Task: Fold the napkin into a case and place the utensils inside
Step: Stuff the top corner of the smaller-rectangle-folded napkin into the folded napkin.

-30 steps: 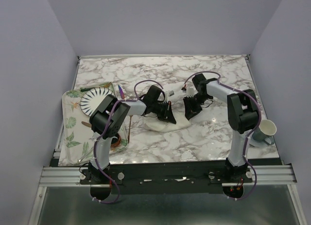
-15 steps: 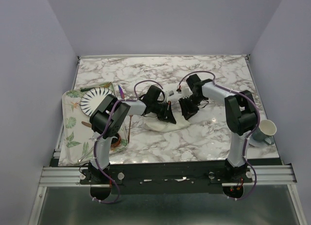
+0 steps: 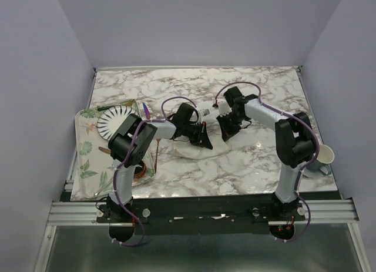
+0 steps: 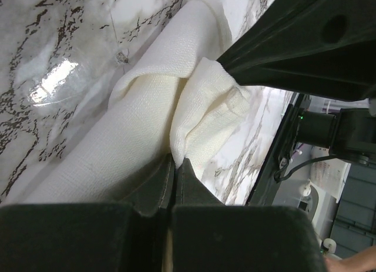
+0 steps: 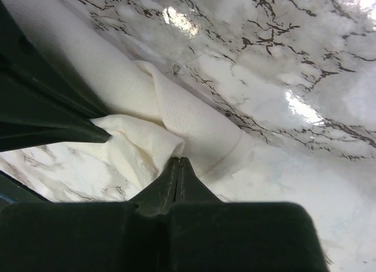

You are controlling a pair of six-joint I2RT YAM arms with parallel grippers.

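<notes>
The cream napkin [image 3: 202, 151] lies partly rolled on the marble table, mid-centre. My left gripper [image 3: 204, 141] is shut on a raised fold of the napkin [image 4: 205, 107]. My right gripper [image 3: 227, 131] is shut on the same bunched fold from the other side [image 5: 147, 143]. The two grippers almost meet. The right gripper's dark finger [image 4: 294, 43] shows in the left wrist view. The left gripper's finger [image 5: 41, 107] shows in the right wrist view. A slim purple-blue utensil [image 3: 144, 111] lies at the tray's far edge. A thin copper handle [image 3: 156, 153] lies by the tray's right rim.
A leaf-patterned tray [image 3: 85, 160] at the left holds a white plate with black stripes [image 3: 114, 121]. A grey-blue mug [image 3: 321, 158] stands at the table's right edge. A small white part of each gripper shows behind the napkin.
My right gripper has closed on the napkin fold and risen a little. The left gripper has stayed put.
</notes>
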